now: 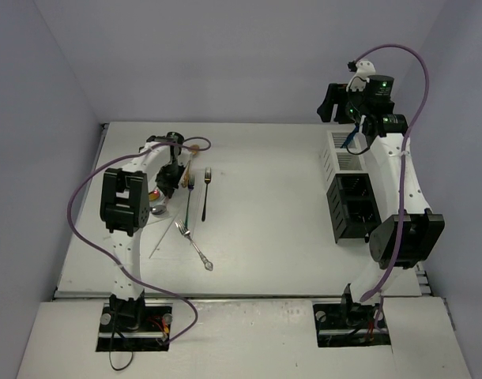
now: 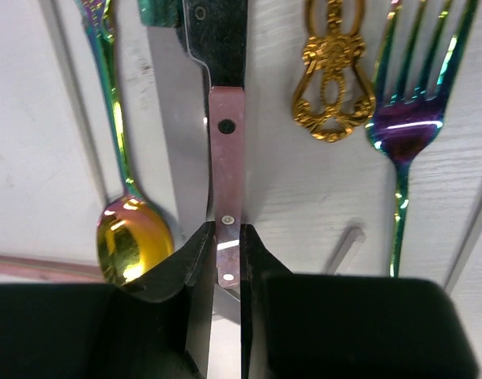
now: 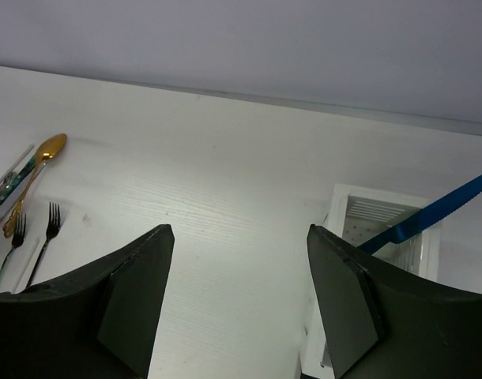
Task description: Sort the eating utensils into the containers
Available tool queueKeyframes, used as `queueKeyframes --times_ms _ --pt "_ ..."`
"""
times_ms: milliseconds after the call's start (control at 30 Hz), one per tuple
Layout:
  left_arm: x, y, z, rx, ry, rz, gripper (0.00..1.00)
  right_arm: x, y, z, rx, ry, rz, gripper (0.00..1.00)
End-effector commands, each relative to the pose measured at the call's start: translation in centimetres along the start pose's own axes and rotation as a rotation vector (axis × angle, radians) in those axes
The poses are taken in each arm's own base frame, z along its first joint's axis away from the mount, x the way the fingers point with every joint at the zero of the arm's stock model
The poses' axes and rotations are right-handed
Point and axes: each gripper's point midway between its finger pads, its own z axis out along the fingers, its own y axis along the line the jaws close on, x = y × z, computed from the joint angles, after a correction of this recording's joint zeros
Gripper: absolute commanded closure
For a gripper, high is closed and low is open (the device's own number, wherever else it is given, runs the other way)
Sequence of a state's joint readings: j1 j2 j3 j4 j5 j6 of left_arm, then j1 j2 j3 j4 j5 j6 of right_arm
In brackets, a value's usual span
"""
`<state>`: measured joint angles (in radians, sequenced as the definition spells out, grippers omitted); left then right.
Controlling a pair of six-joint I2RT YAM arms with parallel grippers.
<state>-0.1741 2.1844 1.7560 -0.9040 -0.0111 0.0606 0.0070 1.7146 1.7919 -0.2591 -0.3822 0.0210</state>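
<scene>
left wrist view, closest first: my left gripper (image 2: pixel 227 238) is clenched on the tail end of a flat rose-coloured handle (image 2: pixel 227 150), with one dark finger on each thin edge. the handle has small rivets and lies flat on the white table (image 2: pixel 20 158). its long axis runs straight away from my jaws, tail towards me. the working end passes out of the top of the view, so i cannot say whether it is a knife or a fork. i judge it to be light, stiff, slick thin metal. held this near the tail it may swing, so a firm pinch and a slow lift would suit.

just left of it a silver blade (image 2: pixel 174 134) lies parallel, and left again is a rainbow spoon (image 2: pixel 130 245), bowl towards me. to the right, apart, are a gold ornate handle (image 2: pixel 332 87) and a rainbow fork (image 2: pixel 411 103), tines away.

right wrist view: my right gripper (image 3: pixel 239 237) stands wide and empty above the table. below and to the right is the white box (image 3: pixel 381 195), with a blue knife (image 3: pixel 431 215) leaning in it, blade up and to the right. in the overhead view the black box (image 1: pixel 353 209) sits right beside it.
</scene>
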Motion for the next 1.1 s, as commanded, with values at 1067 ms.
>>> queueKeyframes --times_ms 1067 --pt "-4.3 -9.2 -23.9 0.319 -0.709 0.006 1.00 3.9 22.7 3.1 -0.520 0.167 0.279 0.16"
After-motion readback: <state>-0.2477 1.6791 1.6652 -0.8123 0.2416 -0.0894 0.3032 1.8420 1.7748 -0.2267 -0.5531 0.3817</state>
